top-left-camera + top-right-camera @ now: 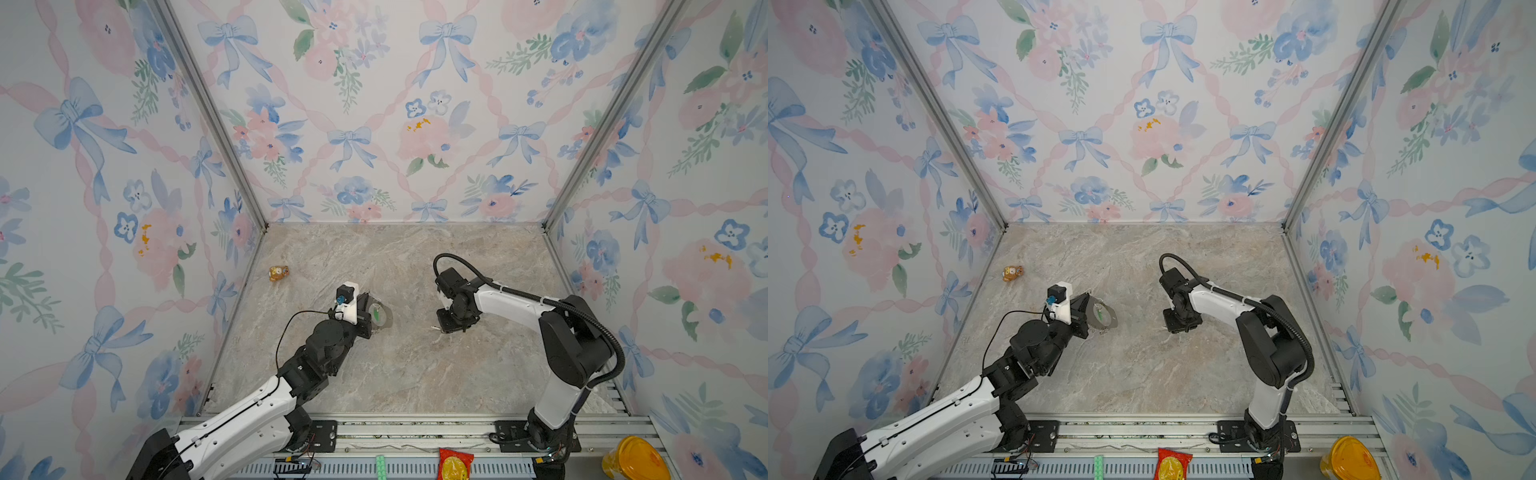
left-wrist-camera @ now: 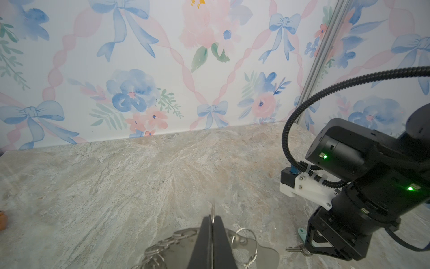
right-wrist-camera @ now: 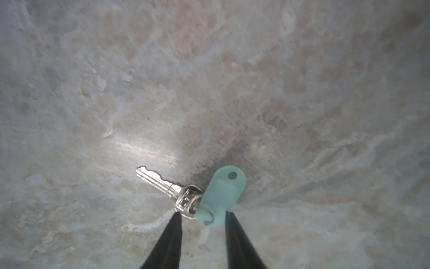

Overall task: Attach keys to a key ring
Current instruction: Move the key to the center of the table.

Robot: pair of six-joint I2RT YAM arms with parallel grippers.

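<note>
The robot's left gripper (image 2: 212, 220) was clenched on one thin silver ring of the key ring (image 1: 389, 316), a hoop of flat taupe-grey band fringed with small metal rings, which it held left of the middle of the marbled beige-grey tabletop (image 1: 415, 374). In both top views a small bright green key (image 1: 377, 313) showed inside the hoop; whether it was hooked on could not be told.

Well apart, on the robot's right, the right gripper (image 3: 202, 213) pointed down at the table with its jaws released and standing apart. Between its black fingertips (image 3: 176, 216) lay a silvery key (image 3: 162, 184) joined by a small wire ring to a pale mint oblong plastic tag (image 3: 223, 191). Both lay flat on the table, with one tip at the key's head and the other at the tag's edge.

An orange-brown bear figurine (image 1: 278, 273) lay near the left wall, far from both arms.
</note>
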